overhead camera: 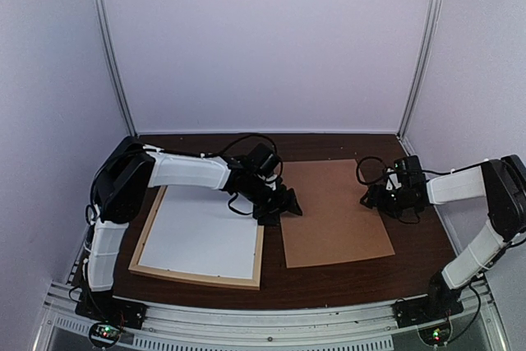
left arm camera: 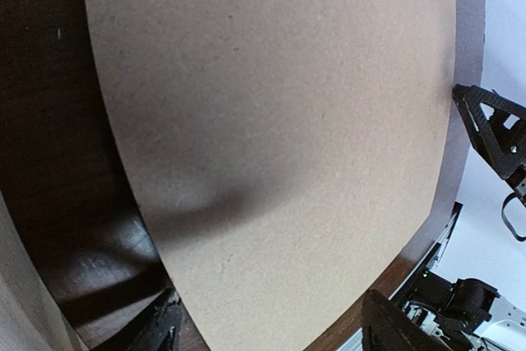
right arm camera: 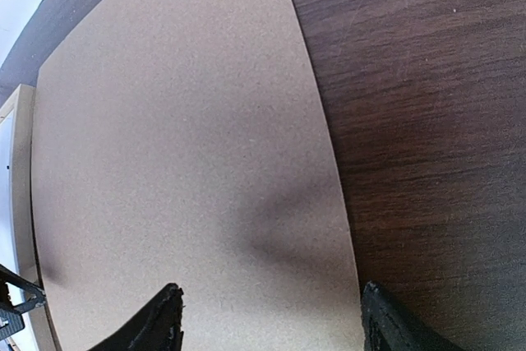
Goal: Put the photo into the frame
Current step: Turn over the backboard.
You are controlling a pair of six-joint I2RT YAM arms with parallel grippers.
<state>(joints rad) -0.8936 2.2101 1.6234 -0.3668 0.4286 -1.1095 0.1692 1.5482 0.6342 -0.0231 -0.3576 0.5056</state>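
On the dark wooden counter, seen from above, the large rectangular frame of thin pale wood strips lies flat at the left. Only a plain white rectangular surface fills its opening. The frame lies there so the photo can be put into it. Just right of the frame, and apart from it, lies the photo, a flat brown rectangular sheet. The left gripper hangs at the photo's left edge and the right gripper at its right edge. They are probably set one to each side because a wide thin sheet is more easily lifted level by two.

From the left wrist, the photo fills the view under the left gripper. Its jaws stand wide apart with nothing between them. Whether the fingers touch the photo I cannot tell. The right gripper shows at the photo's far edge.

From the right wrist, the right gripper is likewise spread wide and holds nothing, poised over the photo near its right edge. Beyond the photo's other edge, a strip of the frame shows with white inside it.
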